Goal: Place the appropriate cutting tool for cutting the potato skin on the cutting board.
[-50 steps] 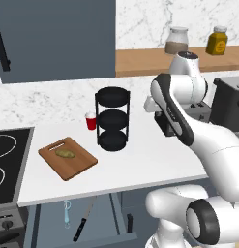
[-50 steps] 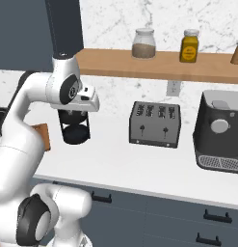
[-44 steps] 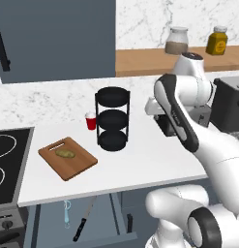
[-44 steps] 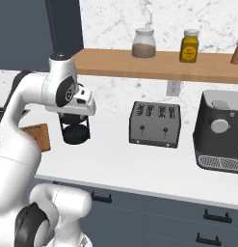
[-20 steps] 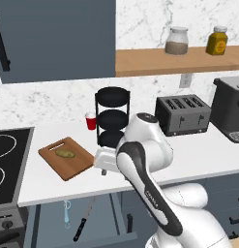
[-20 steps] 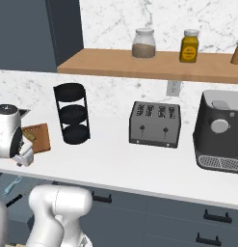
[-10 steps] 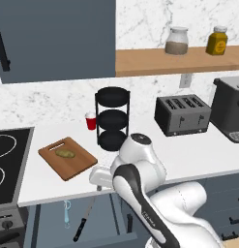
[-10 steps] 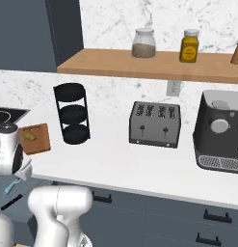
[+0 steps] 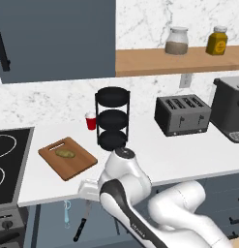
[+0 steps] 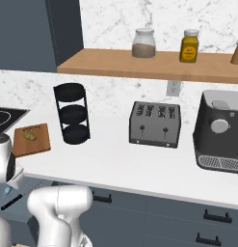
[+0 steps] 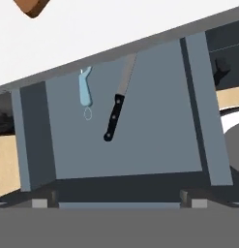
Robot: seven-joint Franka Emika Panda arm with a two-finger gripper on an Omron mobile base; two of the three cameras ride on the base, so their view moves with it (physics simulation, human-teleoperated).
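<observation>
Lying in the open drawer (image 11: 140,145) beside the knife (image 11: 117,104), the slim peeler (image 11: 85,90) looks light and stiff, best pinched mid-handle; I cannot tell whether the claw is open.

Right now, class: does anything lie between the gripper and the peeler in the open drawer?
Nothing visible does. The peeler lies in the drawer with open space before it; the knife lies beside it, apart, not across the path.

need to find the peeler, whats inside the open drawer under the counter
In the drawer lie the pale-blue peeler and, beside it, a black-handled knife. The counter edge covers the knife's blade tip and anything further back.
</observation>
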